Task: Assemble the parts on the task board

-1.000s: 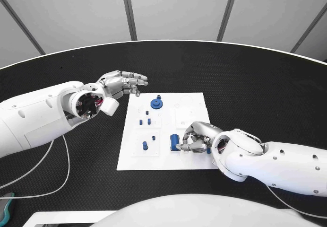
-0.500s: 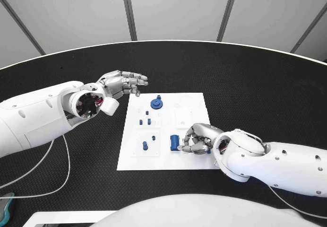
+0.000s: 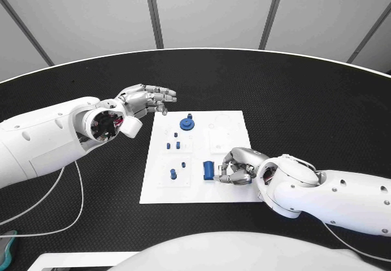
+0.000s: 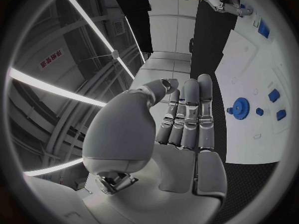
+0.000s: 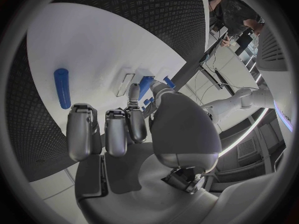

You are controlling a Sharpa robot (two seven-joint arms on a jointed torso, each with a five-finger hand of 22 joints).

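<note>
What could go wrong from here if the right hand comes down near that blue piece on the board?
The right hand hovers well above the white board with its fingers curled; if it comes down, a sideways nudge could push the blue block off its spot. Small blue pegs stand nearby and might get knocked over. The board looks loose on the black table, so pressing on it may shift it.

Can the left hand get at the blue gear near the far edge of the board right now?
Probably yes. The left hand hovers off the task board's far left corner, holding nothing, and the blue gear stands close by with nothing between them. The right hand is busy at the near end.
</note>
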